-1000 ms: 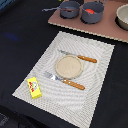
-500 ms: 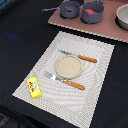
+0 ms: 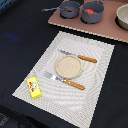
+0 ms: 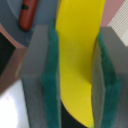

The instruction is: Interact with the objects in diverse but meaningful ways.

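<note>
In the wrist view my gripper (image 4: 78, 31) is shut on a yellow banana (image 4: 80, 65), which fills the gap between the two green pads (image 4: 52, 80). A brown-red sausage (image 4: 27, 14) lies in a grey pot (image 4: 20, 37) just beyond the fingers. In the exterior view the arm and gripper are out of view. A yellow rectangular box with red marks (image 3: 34, 87) lies on the near left corner of the pale placemat (image 3: 95, 100). Something red (image 3: 90, 10) shows inside a grey pot (image 3: 93, 15) at the back.
A round tan plate (image 3: 68, 66) sits mid-placemat, with a wooden-handled fork (image 3: 64, 80) in front and a knife (image 3: 79, 57) behind. A second grey pot (image 3: 69, 9) and a pale bowl (image 3: 123, 17) stand on the brown board (image 3: 80, 26) at the back.
</note>
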